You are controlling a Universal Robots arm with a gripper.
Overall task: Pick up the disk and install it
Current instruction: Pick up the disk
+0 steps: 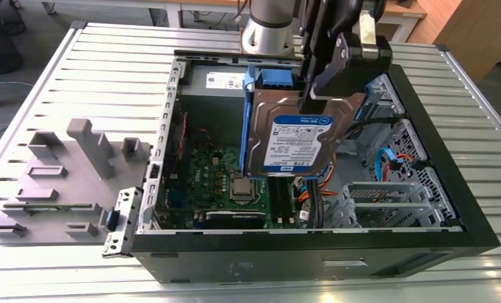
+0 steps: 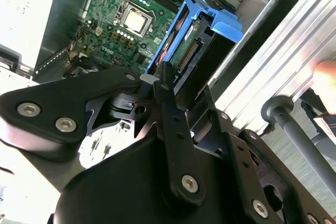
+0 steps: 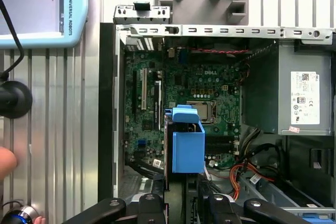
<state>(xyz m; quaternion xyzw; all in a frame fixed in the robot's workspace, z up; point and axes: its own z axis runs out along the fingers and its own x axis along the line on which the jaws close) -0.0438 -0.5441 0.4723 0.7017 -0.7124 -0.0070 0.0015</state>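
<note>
The arm (image 1: 267, 28) is a silver-grey cylinder. Its tool (image 1: 322, 95) is matte black, built of flat linked plates (image 2: 79, 100) studded with round silver screws (image 2: 190, 183)

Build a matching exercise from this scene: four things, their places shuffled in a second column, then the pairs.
1 disk
2 green circuit board
3 grey box with white sticker
4 grey moulded block

A on the table, outside the computer case
B flat on the case's floor
C held in the jaws above the case
D fixed in the case's corner

Pairs: 1-C, 2-B, 3-D, 4-A
</note>
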